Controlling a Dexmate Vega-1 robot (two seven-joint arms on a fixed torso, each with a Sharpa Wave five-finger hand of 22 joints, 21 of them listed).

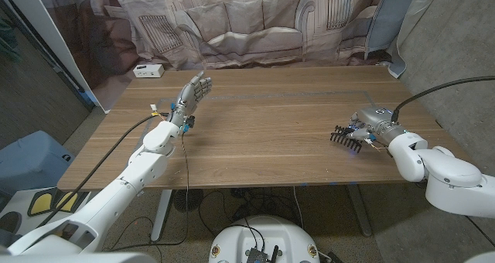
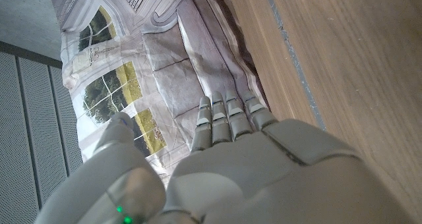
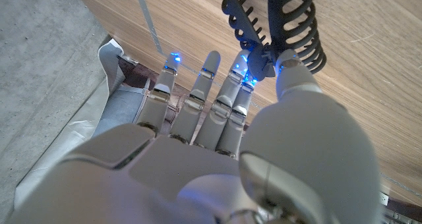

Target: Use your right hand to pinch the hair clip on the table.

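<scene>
Black hair clip (image 1: pixel 346 138), pinched by right hand (image 1: pixel 373 124) (jaws spread), teeth pointing table-left.

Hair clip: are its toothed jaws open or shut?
Open. The right wrist view shows the hair clip's two toothed rows spread apart while the right hand pinches its handle end.

In the right wrist view the thumb of the right hand (image 3: pixel 217 151) covers the hinge end of the hair clip (image 3: pixel 290 26), and the picture's edge cuts off its teeth. The table's (image 1: pixel 271 131) near right corner lies behind the right arm.
</scene>
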